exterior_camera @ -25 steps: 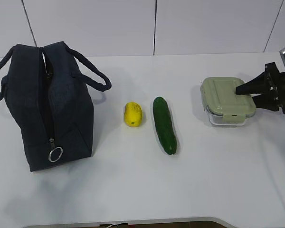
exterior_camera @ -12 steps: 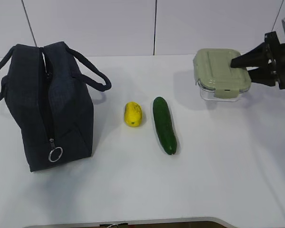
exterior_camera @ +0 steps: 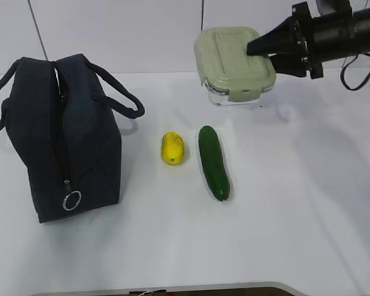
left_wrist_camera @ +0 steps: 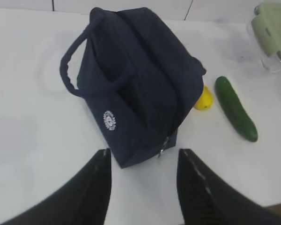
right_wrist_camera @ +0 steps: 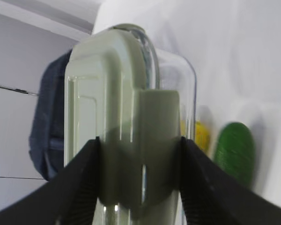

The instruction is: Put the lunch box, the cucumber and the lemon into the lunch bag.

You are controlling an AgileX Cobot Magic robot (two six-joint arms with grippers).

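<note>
One boxy navy fabric bag (exterior_camera: 61, 139), one yellow oval lemon (exterior_camera: 172, 148) and one glossy cucumber (exterior_camera: 213, 161) lie on the white table (exterior_camera: 296, 203). The right gripper (exterior_camera: 259, 48) clamps the single green-lidded glass box (exterior_camera: 234, 55) aloft; the left gripper (left_wrist_camera: 143, 161) is about half open.

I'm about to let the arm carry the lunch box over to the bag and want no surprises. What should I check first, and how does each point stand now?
1. Grip on the lunch box: right gripper is shut on its lid and glass, box lifted off the table. Ok.
2. Lid closed on the box: seated all round in the right wrist view. Ok.
3. Lunch bag open on top: the mouth looks nearly closed in the left wrist view. Not ok.
4. Bag upright and steady: stands on its base. Ok.
5. Path clear: lemon and cucumber lie low, beneath the route. Ok.
6. Left gripper free to help: open, hovering near the bag. Ok.
</note>
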